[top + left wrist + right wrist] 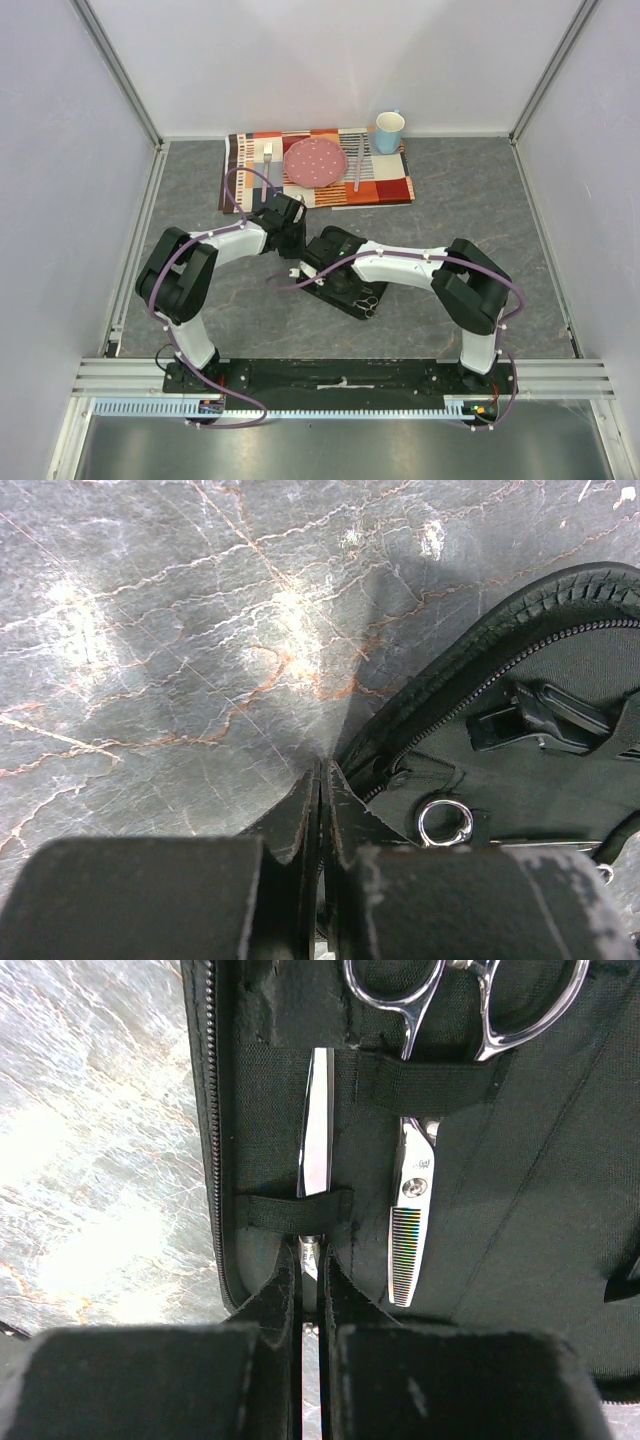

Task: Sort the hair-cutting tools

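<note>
The black zip case (345,297) lies open mid-table. In the right wrist view, plain silver scissors (318,1125) and thinning scissors (410,1220) lie in the case (520,1160) under elastic straps, the latter's ring handles at the far end. My right gripper (312,1260) is shut on the narrow neck of the plain scissors, just below the lower strap. My left gripper (321,780) is shut with nothing visible between its fingers, touching the case's zipped rim (470,660). A black hair clip (540,720) and a silver ring (445,822) show inside. Both grippers (298,258) (333,272) meet over the case's left end.
A striped placemat (390,188) at the back holds a pink plate (315,161), a fork (266,160) and a knife (357,165). A blue cup (389,131) stands at its right corner. Grey marbled tabletop (500,210) surrounds the case, walls on three sides.
</note>
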### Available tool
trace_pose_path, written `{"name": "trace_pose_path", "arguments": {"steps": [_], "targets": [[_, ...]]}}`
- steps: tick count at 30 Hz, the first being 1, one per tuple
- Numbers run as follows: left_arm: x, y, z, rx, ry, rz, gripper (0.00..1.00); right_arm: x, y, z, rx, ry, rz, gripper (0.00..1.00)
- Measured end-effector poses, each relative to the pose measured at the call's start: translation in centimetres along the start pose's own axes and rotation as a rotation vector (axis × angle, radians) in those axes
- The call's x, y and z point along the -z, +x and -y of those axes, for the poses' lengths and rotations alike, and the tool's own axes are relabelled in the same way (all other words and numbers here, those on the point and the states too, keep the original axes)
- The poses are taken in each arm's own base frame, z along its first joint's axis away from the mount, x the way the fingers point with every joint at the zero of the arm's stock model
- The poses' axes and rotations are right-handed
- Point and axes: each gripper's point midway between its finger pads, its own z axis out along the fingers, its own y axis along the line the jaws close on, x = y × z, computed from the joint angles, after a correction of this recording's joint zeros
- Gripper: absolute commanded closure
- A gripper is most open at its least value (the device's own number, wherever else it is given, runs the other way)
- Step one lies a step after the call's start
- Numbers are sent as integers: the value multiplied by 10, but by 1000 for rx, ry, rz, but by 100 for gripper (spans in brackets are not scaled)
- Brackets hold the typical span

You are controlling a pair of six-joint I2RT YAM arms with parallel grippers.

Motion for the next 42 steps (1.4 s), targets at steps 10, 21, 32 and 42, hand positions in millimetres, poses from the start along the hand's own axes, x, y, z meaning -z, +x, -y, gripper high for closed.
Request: {"name": "trace_pose_path", "arguments": {"steps": [10, 21, 32, 42], "targets": [[0, 0, 0, -10, 0, 1, 94, -1, -5, -1, 61, -28, 21, 100], [-2, -2, 2, -20, 6, 11, 94, -1, -12, -3, 55, -39, 47, 74], [-4, 0, 8, -34, 26, 9, 94, 37, -52, 4, -16, -5, 199, 63], [-3, 4, 12, -40, 40, -5, 94, 78, -33, 9, -63, 32, 268, 59]]}}
